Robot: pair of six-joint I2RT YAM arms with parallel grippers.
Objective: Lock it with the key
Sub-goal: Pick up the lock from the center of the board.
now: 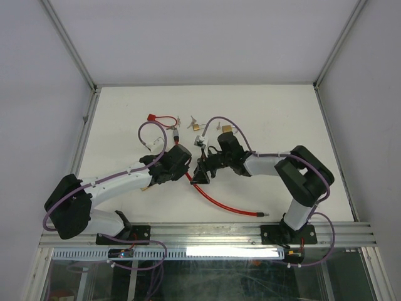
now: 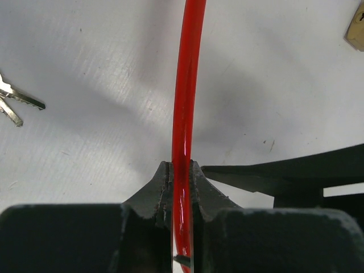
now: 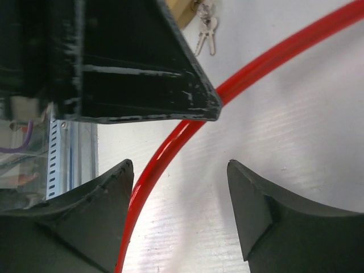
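Early in the job, judging by the layout: nothing locked yet, no key in either gripper.

Left gripper (image 2: pixel 181 170) clamped narrow on the red cable (image 2: pixel 185 102), pads tight against both sides of it. Right gripper (image 3: pixel 179 168) spread wide, straddling the same cable just beside the left one, touching nothing that shows.

On the surface (image 1: pixel 282 119), from the top view:
- Cable running from the 2 grippers at centre down toward 4 o'clock, ending in a bare metal tip (image 1: pixel 259 214) plugged into nothing.
- Other end of the cable curving up toward 11 o'clock to a grey metal end piece; near it a small red piece on a separate thin red loop, too small to say whether a lock body or a tag.
- Loose keys (image 1: pixel 191 119) at 12 o'clock, just beside a small brass padlock (image 1: pixel 197 127).
- A second brass padlock (image 1: pixel 225 130) at about 1 o'clock, near the right wrist.

Left to do, as a judgement: bring the free tip to its lock, pick up a key, seat it, turn it.

Look of the cable: glossy, smooth, bright red coating, thin and flexible, lying in a loose curve; likely slippery and springy under a pinch.
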